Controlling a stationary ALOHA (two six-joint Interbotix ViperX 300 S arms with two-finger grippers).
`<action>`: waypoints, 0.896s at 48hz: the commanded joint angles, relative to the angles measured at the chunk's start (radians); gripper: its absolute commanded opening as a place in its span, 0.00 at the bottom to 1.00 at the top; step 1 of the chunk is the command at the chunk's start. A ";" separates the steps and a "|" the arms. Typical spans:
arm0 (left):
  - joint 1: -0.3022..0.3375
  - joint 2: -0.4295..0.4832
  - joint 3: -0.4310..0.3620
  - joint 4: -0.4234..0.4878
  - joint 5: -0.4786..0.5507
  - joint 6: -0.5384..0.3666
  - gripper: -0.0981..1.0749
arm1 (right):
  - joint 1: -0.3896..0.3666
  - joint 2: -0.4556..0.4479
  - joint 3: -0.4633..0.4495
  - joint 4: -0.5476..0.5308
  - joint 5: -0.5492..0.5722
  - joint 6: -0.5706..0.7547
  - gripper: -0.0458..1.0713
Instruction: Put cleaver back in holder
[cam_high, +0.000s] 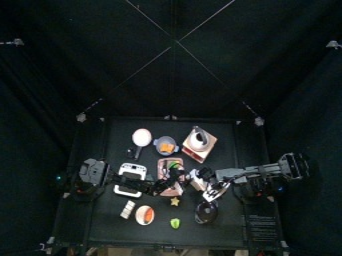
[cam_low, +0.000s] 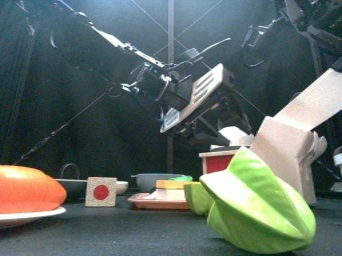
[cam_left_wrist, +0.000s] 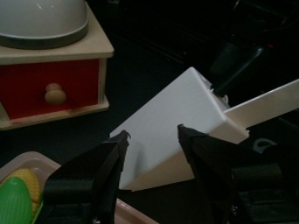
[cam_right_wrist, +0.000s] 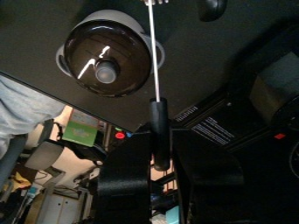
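The left fingers are standing wide astride the white holder. The right fingers are gripping the cleaver, seemingly by its handle, raised above the surface, blade tilting down.

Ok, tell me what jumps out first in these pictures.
In the front view a big green pepper-like thing fills the near foreground, with a white knife holder leaning behind it. In the left wrist view the left tool stands open at the holder's white wedge, beside a red box with a drawer.
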 joint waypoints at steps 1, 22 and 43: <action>0.005 -0.008 -0.037 0.000 -0.006 0.002 0.76 | -0.005 -0.009 -0.018 0.003 -0.005 -0.002 0.44; -0.005 -0.009 -0.038 0.002 0.003 0.002 0.68 | -0.041 -0.003 -0.048 0.005 -0.018 0.002 0.44; -0.005 -0.009 -0.038 0.005 0.003 0.002 0.68 | -0.075 -0.003 -0.067 -0.031 -0.060 -0.005 0.45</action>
